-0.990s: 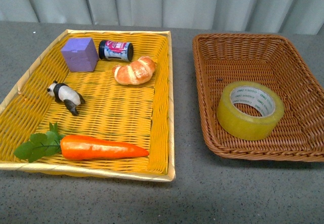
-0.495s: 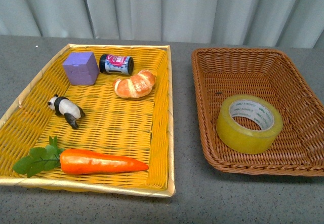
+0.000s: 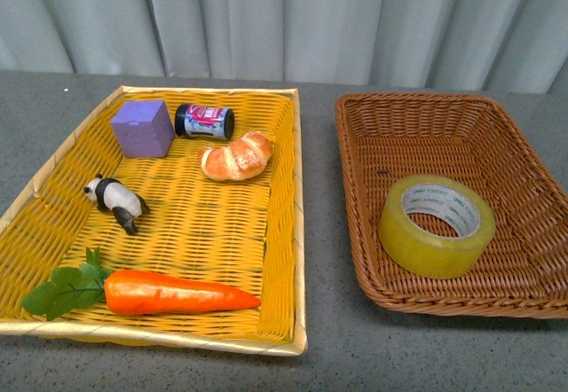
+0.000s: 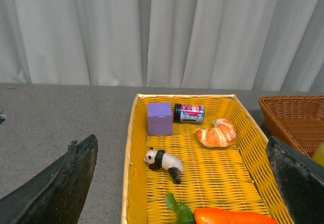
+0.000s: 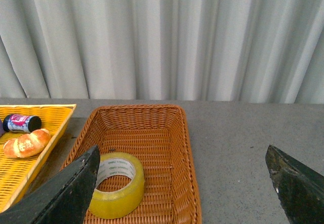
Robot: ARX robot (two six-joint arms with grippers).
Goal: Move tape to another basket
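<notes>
Tape (image 3: 437, 226) in basket (image 3: 497, 126) — front, right-wrist, sliver in left-wrist

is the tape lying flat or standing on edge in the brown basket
Lying flat: the tape rests on the brown basket's floor, its white core opening facing up.

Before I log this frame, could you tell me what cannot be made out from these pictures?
- Tape core print: too small to read in the front view.
- Jar label: too small in every view.
- Brown basket: right rim cut by the front view's edge.
- Carrot: cut off by the left wrist view's edge.
- Both arms: absent from the front view.
</notes>
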